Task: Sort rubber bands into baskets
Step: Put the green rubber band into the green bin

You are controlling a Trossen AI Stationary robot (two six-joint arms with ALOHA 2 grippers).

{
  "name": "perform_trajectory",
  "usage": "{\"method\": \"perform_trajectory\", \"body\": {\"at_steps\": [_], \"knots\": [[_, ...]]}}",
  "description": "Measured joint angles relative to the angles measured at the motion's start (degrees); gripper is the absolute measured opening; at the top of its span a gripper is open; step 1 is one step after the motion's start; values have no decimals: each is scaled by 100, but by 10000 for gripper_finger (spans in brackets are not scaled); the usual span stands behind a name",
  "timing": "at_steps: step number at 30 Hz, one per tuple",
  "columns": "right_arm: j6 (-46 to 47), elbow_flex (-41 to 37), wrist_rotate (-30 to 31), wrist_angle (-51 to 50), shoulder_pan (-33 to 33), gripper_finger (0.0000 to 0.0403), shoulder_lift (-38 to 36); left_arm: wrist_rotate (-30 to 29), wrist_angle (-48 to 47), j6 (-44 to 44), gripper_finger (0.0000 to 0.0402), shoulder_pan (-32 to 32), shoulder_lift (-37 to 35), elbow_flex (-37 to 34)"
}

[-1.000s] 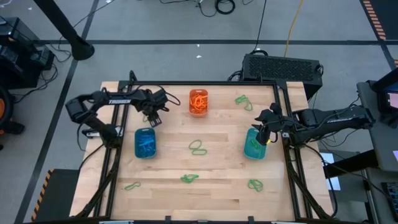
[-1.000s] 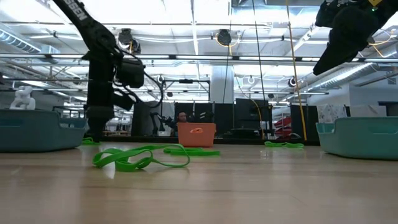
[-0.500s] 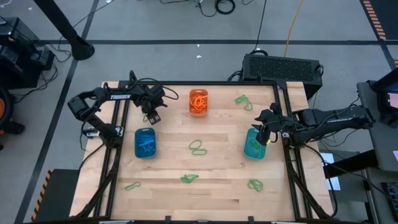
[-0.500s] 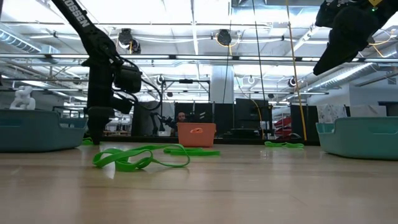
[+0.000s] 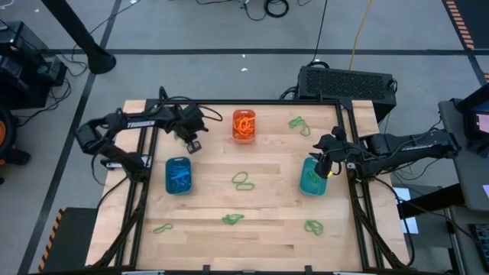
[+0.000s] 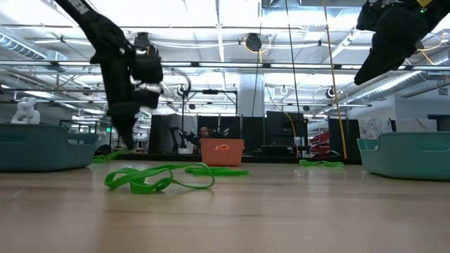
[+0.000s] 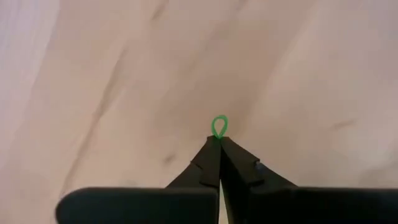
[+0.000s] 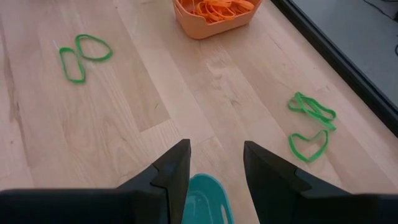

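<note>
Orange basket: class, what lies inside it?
The orange basket holds a tangle of orange rubber bands. Its floor is covered by them, so whatever lies beneath cannot be seen.

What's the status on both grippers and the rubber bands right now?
Left gripper shut on a green rubber band, near the orange basket. Right gripper open, over the teal basket. More green bands loose on the table. Nothing in the way.

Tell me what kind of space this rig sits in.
Probably a robotics lab or industrial hall: a wooden table in a black frame, cables across a grey concrete floor, and the low view shows a high ceiling with pipes and bright strip lighting.
</note>
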Motion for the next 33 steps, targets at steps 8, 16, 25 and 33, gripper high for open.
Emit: {"method": "perform_trajectory", "body": {"at_steps": [8,16,25,33], "knots": [[0,0,13,4,0,141,0,1283,1983,-953,1,-1103,-550,4],[0,0,20,35,0,141,0,1372,5227,-1611,1,-2552,133,11],[21,0,31,89,0,141,-2,1304,7443,-1859,0,-3268,2016,863],[44,0,27,122,-2,141,-2,1454,7523,-1816,0,-3401,3813,2850]]}}
